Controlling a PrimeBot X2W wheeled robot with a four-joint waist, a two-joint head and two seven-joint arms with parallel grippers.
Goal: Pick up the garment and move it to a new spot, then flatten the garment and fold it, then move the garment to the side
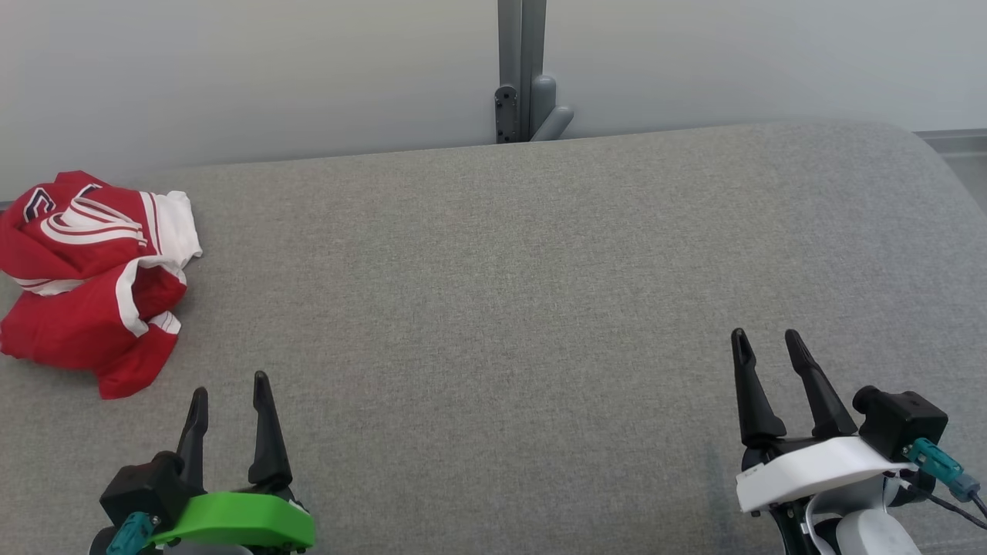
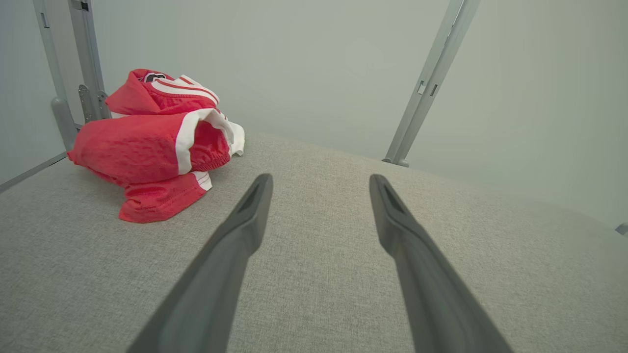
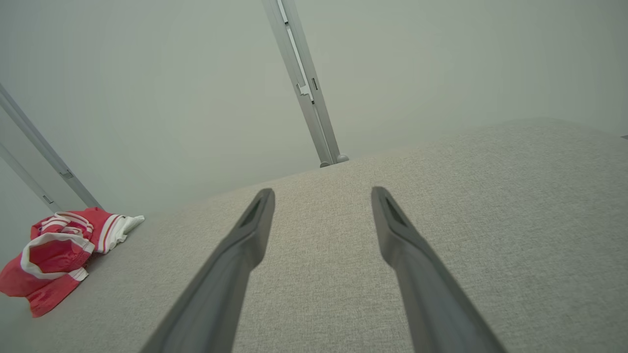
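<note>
garment (image 1: 89,277) crumpled far left | left gripper (image 1: 230,385), right gripper (image 1: 767,343) spread, low

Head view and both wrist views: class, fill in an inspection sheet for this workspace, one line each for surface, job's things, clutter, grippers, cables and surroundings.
Surface: grey woven fabric top, smooth, rounded at its far right corner.
Job's things: red and white garment, crumpled in a heap at the far left, not held.
Clutter: nothing seen.
Grippers: left gripper open and empty, just short of the garment; right gripper open and empty over bare fabric.
Cables: teal connector with a dark cable at the right wrist; second teal connector at the left wrist.
Surroundings: pale wall; grey metal post behind the far edge.
</note>
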